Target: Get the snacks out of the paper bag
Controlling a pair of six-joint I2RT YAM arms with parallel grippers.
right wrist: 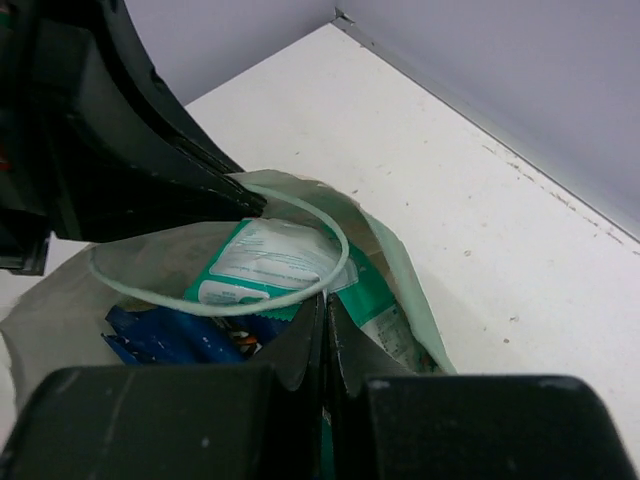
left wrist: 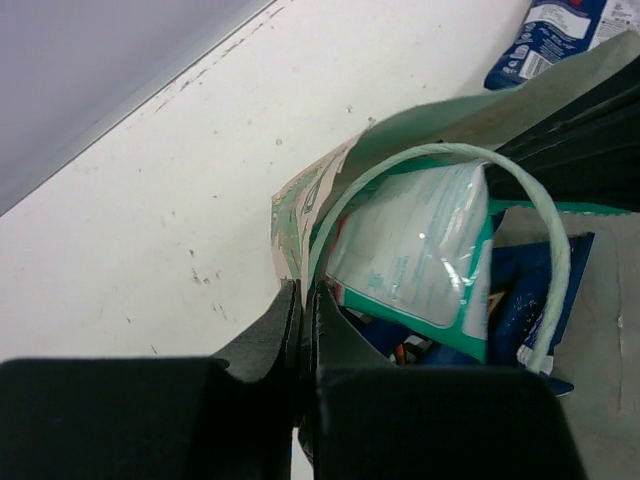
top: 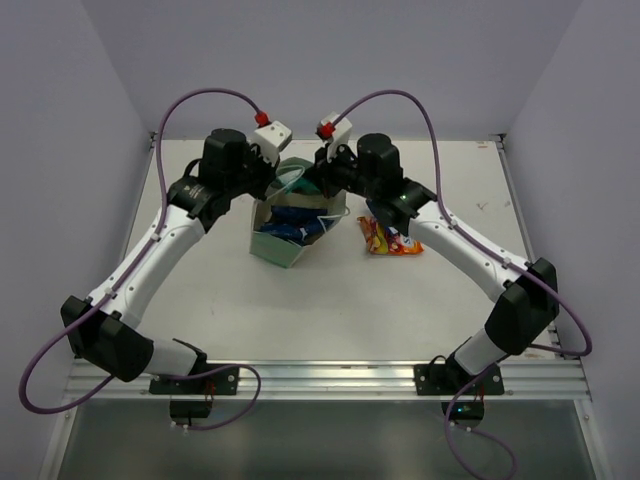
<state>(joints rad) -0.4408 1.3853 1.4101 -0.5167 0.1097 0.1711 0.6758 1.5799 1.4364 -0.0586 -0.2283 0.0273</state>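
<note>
The mint-green paper bag (top: 284, 250) stands mid-table, mouth open upward. My left gripper (top: 272, 176) is shut on its left rim, the fingertips (left wrist: 300, 322) pinching the paper edge (left wrist: 300, 230). In the bag's opening my right gripper (top: 322, 188) is also shut, fingertips (right wrist: 327, 335) at the teal-green packet. Inside lie snacks: a teal-green packet (left wrist: 420, 260) (right wrist: 270, 258) on top, blue packets (left wrist: 520, 295) (right wrist: 160, 335) (top: 290, 226) under it. An orange-red-yellow packet (top: 390, 238) lies on the table right of the bag. A blue packet (left wrist: 548, 38) lies outside, beyond the bag.
The bag's pale green handle loop (left wrist: 545, 215) (right wrist: 335, 235) arches over the opening. The left arm's black body (right wrist: 90, 130) fills the upper left of the right wrist view. White table (top: 300, 310) with walls behind and at both sides; a metal rail (top: 320, 378) runs along the near edge.
</note>
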